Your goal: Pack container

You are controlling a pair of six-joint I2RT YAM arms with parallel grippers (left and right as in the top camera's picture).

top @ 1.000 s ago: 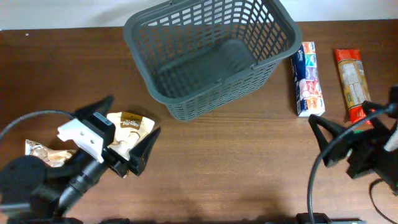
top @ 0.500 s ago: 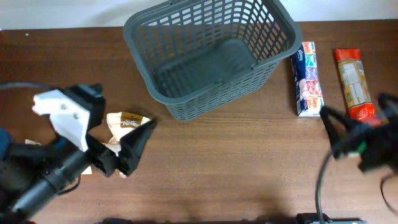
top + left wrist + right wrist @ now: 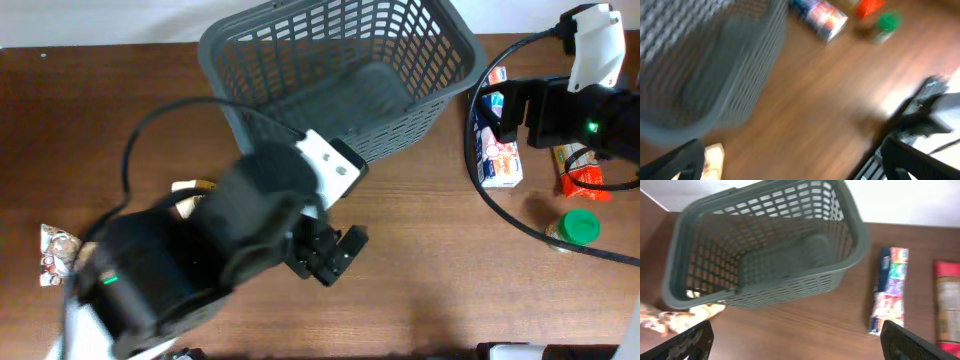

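Brown wood-grain table (image 3: 440,290), smooth finish. Dark grey plastic container (image 3: 395,135) sits at far edge, centre: slotted lattice walls, thick rim, rounded corners. Bulky black left arm (image 3: 200,270) just in front of it. Motion blur on left gripper (image 3: 795,165); fingers spread wide, released. Same on right gripper (image 3: 795,342): wide apart, gripping nothing. Long glossy colourful pack (image 3: 497,150) lies just right of container. Round green-lidded jar (image 3: 575,227) nearer the front.
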